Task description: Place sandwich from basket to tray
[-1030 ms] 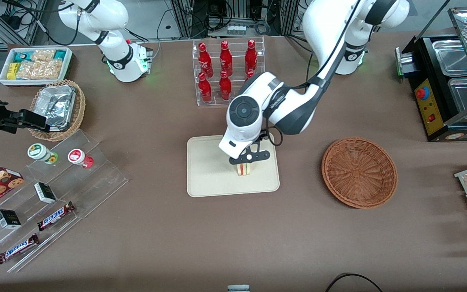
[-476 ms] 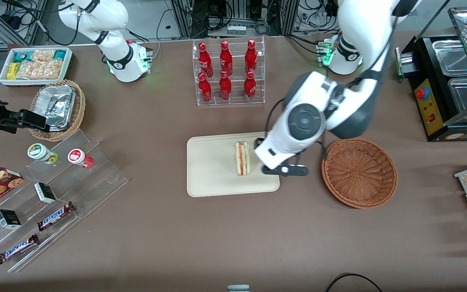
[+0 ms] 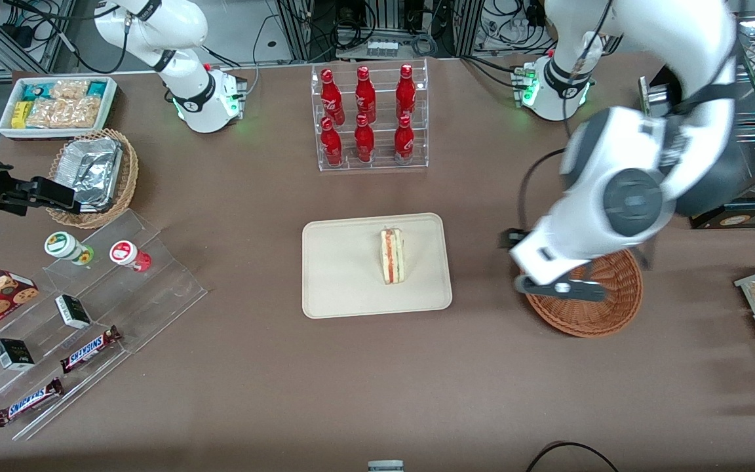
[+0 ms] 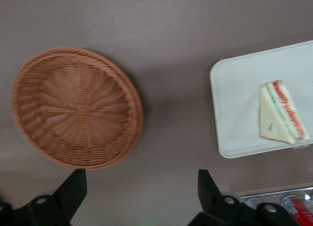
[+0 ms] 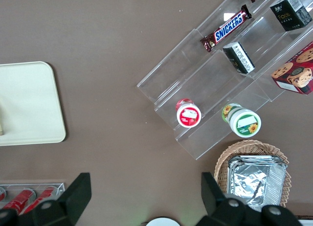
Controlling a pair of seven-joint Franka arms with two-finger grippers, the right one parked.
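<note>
The sandwich (image 3: 392, 256) sits on the tray (image 3: 338, 288), standing on edge with its red and green layers showing, placed toward the rim that faces the basket (image 3: 603, 308). It rests entirely on the tray floor, clear of the raised edge. The gripper (image 3: 558, 286) hangs above the basket's rim on the side nearest the tray, well apart from the sandwich, and the wrist view shows its two fingers (image 4: 73, 189) spread wide with nothing between them, bare table and the empty woven bowl below. Judging by that, the placing is done and what remains is a clean exit. The way to do this well: hold height over the basket so the dark finger bar does not clip the wicker rim, and carry the arm off toward its own end of the table. Do not swing across the tray, since a nudge could tip a wedge balanced on its edge. The open jaws can stay as they are; closing them adds nothing. The rack of red bottles (image 3: 367, 118) stands comfortably out of the path.
</note>
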